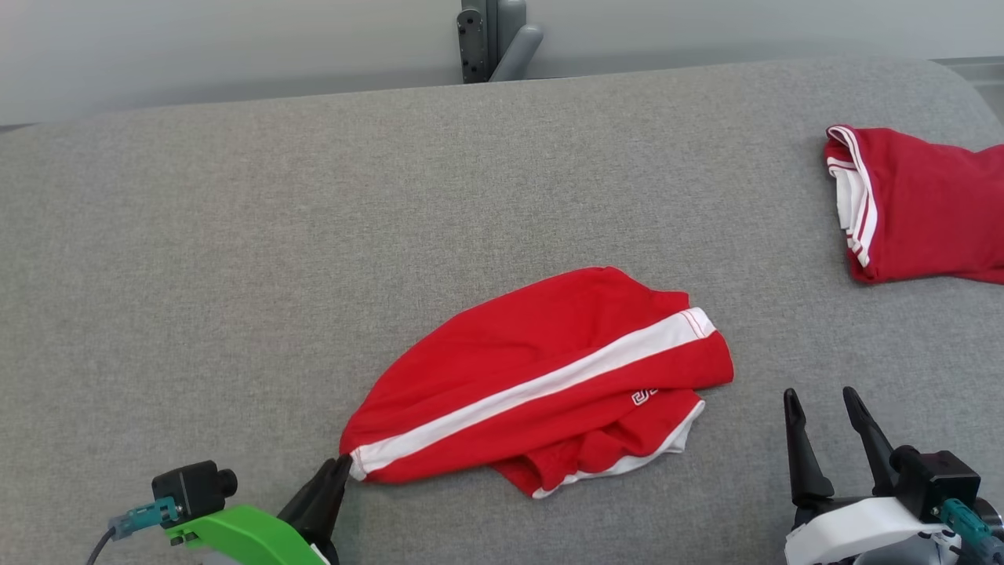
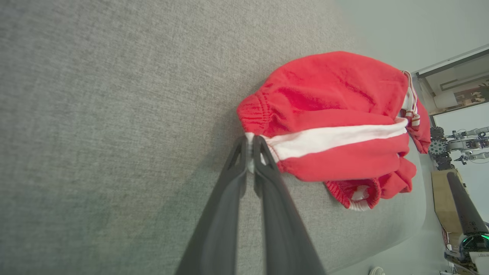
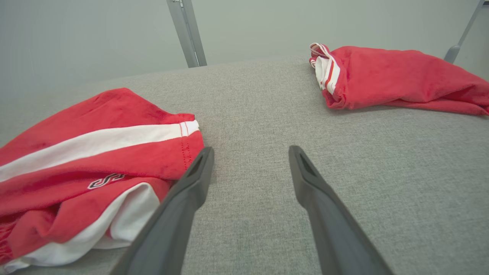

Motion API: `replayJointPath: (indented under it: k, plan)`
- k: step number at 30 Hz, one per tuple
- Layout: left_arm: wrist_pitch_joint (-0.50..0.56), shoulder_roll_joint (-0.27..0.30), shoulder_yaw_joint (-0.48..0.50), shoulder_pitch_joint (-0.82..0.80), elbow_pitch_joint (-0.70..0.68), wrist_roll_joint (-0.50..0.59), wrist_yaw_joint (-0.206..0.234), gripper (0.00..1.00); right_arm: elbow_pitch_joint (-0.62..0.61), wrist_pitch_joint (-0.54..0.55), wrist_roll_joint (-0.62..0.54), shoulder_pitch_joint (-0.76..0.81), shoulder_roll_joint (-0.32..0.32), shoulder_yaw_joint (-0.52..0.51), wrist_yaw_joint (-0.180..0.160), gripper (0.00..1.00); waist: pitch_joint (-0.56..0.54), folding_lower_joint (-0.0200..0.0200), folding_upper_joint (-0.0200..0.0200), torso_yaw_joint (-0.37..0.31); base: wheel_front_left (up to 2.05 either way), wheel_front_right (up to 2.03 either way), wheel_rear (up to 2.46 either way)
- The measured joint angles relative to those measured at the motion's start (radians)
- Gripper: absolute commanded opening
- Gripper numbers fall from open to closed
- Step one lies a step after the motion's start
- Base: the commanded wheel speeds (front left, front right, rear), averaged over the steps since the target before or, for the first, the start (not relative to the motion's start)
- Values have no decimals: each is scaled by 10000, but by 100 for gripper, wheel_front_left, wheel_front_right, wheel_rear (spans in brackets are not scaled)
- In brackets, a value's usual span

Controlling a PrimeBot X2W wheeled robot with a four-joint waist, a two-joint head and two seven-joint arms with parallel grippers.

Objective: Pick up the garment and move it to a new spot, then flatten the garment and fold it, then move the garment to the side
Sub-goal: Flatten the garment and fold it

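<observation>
**Lighting and image quality.** Even, diffuse light from above falls on the grey padded surface, which reads bright, its weave sharp. The red garment throws only a thin, soft shadow along its near edge. In my left wrist view my left gripper blurs close to the lens, the cloth beyond it is crisp, and a dim patch shades the lower left corner. My right gripper likewise softens toward the bottom edge. Wide-angle bending bows the surface's far edge in my head view.
</observation>
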Motion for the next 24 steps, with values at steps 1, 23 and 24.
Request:
replayJointPath:
  k: [1, 23, 24]
  plan:
    - [-58, 8, -4, 1, 27, 63, 2, 100, -13, 0, -35, 22, 2, -17, 0, 100, -28, 0, 0, 24, 0, 0, 0]
    - [-2917, -1166, 2744, 1172, -257, 4707, -355, 100, -1310, 0, -627, 348, -219, -1540, 0, 100, -822, 0, 0, 412, 0, 0, 0]
    - [-2917, -1599, 3202, 1421, -161, 5507, -767, 100, -1250, -2, -617, 445, -265, -1574, 0, 100, -974, 0, 0, 468, 0, 0, 0]
